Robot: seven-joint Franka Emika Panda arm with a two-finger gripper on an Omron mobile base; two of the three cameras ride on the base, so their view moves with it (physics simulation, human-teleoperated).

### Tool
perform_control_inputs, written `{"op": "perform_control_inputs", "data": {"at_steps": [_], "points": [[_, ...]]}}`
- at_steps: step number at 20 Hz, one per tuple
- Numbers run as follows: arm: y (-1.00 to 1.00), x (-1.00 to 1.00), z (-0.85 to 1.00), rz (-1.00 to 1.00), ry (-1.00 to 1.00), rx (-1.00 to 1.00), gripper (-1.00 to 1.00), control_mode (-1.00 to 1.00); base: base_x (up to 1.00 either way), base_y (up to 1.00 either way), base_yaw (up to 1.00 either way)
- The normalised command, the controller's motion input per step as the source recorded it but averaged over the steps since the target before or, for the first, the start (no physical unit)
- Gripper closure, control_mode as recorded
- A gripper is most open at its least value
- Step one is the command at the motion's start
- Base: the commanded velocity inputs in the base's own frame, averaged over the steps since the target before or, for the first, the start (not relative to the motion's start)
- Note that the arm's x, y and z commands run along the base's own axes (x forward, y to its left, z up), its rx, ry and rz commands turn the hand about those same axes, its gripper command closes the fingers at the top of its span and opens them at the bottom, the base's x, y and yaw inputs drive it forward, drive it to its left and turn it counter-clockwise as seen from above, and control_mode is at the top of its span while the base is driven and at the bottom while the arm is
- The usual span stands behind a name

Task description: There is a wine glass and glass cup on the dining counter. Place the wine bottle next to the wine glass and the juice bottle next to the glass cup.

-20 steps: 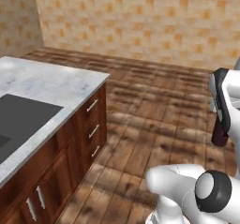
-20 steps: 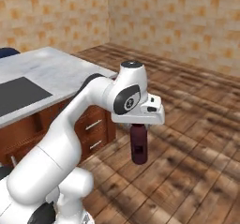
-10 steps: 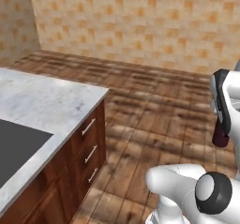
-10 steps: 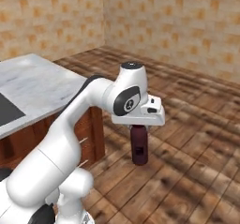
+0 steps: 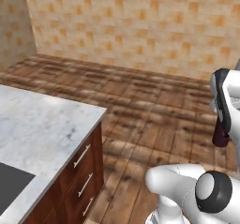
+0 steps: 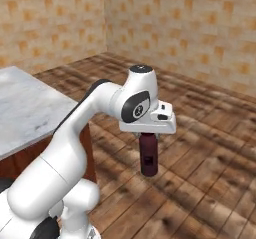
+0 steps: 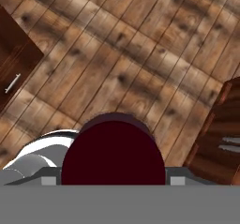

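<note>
Wine bottle (image 6: 149, 155) hangs upright beneath the hand (image 6: 148, 134), clamped at its neck.

A rendered home kitchen is showing here: a marble-topped counter (image 5: 42, 124) on a brown wood base with handled drawers (image 5: 84, 171) is standing at the left, wood plank flooring (image 5: 154, 120) is running to far tan-tiled walls (image 5: 140, 26).
</note>
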Motion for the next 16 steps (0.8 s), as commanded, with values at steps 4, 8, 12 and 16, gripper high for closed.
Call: {"op": "perform_control_inputs", "data": {"at_steps": [4,8,12,16], "points": [[0.0,0.0,0.0,0.0,0.0,0.0,1.0,1.0,0.94,-0.09,0.01],[0.0,0.0,0.0,0.0,0.0,0.0,1.0,1.0,0.94,-0.11,0.01],[0.0,0.0,0.0,0.0,0.0,0.0,1.0,1.0,0.94,-0.11,0.02],[0.0,0.0,0.0,0.0,0.0,0.0,1.0,1.0,0.9,-0.13,0.08]]}}
